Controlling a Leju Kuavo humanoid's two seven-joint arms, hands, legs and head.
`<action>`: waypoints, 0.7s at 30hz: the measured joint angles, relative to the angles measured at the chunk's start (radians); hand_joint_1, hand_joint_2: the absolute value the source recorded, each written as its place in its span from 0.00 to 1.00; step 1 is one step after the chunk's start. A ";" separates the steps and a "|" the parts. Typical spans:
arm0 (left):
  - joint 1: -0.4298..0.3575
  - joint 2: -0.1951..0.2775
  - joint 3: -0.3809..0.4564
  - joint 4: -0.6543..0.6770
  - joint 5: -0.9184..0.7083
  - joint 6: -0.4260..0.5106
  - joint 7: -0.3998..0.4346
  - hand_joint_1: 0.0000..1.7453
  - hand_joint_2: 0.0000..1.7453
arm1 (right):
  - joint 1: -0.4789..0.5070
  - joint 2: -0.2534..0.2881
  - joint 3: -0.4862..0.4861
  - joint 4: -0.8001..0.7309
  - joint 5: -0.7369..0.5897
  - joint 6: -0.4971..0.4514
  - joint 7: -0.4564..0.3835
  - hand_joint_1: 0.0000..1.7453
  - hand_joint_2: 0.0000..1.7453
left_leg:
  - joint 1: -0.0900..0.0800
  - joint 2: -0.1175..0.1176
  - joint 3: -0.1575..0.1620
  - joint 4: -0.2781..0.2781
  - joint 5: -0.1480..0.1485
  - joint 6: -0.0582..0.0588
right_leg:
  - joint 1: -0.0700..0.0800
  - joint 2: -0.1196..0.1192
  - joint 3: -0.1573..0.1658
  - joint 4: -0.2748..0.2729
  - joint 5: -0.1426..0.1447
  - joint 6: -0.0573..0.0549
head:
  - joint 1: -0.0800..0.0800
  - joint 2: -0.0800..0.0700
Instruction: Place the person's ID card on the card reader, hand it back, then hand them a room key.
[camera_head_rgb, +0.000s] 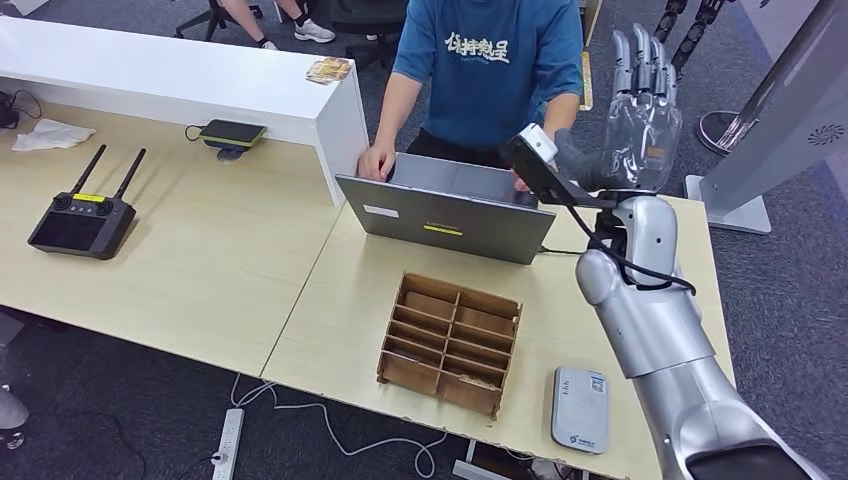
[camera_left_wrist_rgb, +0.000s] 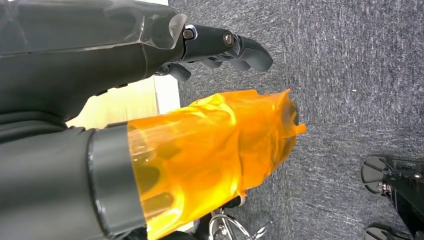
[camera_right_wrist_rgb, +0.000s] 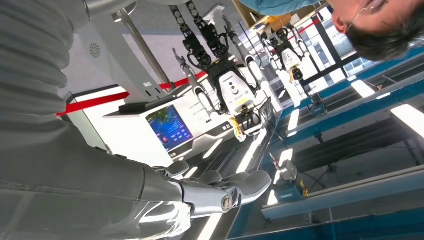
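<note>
The right arm (camera_head_rgb: 650, 330) of the robot is nearest to the camera, rising from the lower edge beside the wooden compartment box (camera_head_rgb: 452, 343). Its right hand (camera_head_rgb: 640, 115) is raised high, far beyond the box and to the right of the person (camera_head_rgb: 490, 70); the fingers are straight and apart, and nothing is in it. In the right wrist view the same hand (camera_right_wrist_rgb: 210, 192) has its fingers stretched out and it holds nothing.

The box stands on the light table (camera_head_rgb: 200, 260), and it is divided into many small compartments. What lies inside them I cannot tell. The white card reader (camera_head_rgb: 580, 408) lies flat on the table just to the right of the box, near the front edge. No card lies on the reader. Behind the box stands an open grey laptop (camera_head_rgb: 445, 212), and the person in a blue shirt has both hands at it. Far to the left of the box lies a black remote controller (camera_head_rgb: 83, 222) with two antennas.

In the left wrist view the left hand (camera_left_wrist_rgb: 200, 125) hangs over grey carpet, its fingers slightly curled and holding nothing, the thick round part below it covered in orange film.
</note>
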 joint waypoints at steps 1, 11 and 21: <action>0.000 -0.003 0.000 -0.004 0.006 -0.006 0.002 0.00 0.00 | 0.005 -0.002 -0.001 -0.008 -0.004 -0.001 -0.002 0.00 1.00 | 0.000 0.000 0.000 0.000 0.000 0.000 | 0.000 0.000 0.000 0.000 0.000 0.000 | 0.000 0.000; 0.015 -0.110 0.000 -0.181 0.116 -0.112 0.041 0.00 0.00 | 0.292 -0.076 -0.047 -0.280 -0.017 -0.057 -0.056 0.00 1.00 | -0.001 -0.001 -0.001 0.000 -0.002 0.002 | 0.000 -0.001 0.000 -0.002 -0.001 0.001 | 0.000 0.000; 0.025 -0.135 0.000 -0.216 0.188 -0.091 0.056 0.00 0.00 | 0.642 -0.097 -0.164 -0.532 0.003 -0.070 -0.202 0.00 1.00 | 0.000 -0.001 -0.001 0.000 -0.003 0.002 | 0.000 -0.002 0.000 -0.002 -0.002 0.001 | 0.000 0.000</action>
